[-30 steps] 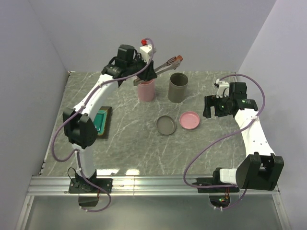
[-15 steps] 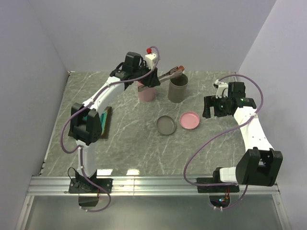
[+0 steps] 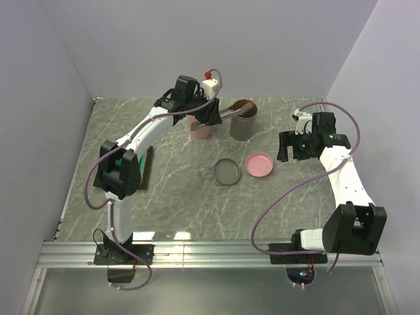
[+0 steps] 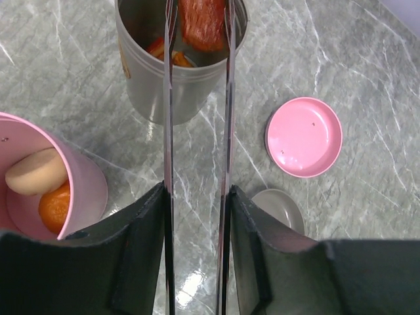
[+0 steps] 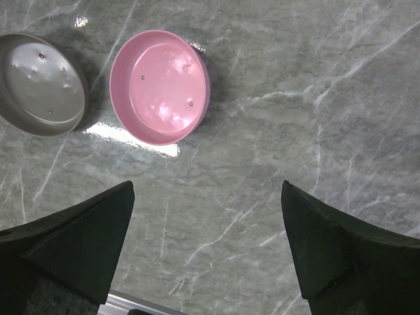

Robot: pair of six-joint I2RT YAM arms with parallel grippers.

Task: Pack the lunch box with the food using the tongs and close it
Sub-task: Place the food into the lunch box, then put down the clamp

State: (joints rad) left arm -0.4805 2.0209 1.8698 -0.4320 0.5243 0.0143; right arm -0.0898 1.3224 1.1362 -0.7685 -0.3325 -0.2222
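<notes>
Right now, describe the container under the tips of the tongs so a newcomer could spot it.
On the far part of the marble table, two tall cups stand side by side. It is the right one, the grey cup, beside the pink cup, with a red piece at its mouth.

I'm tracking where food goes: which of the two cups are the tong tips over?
The grey cup: the tongs reach over its mouth with a red piece between their tips. The pink cup stands apart, beside it.
</notes>
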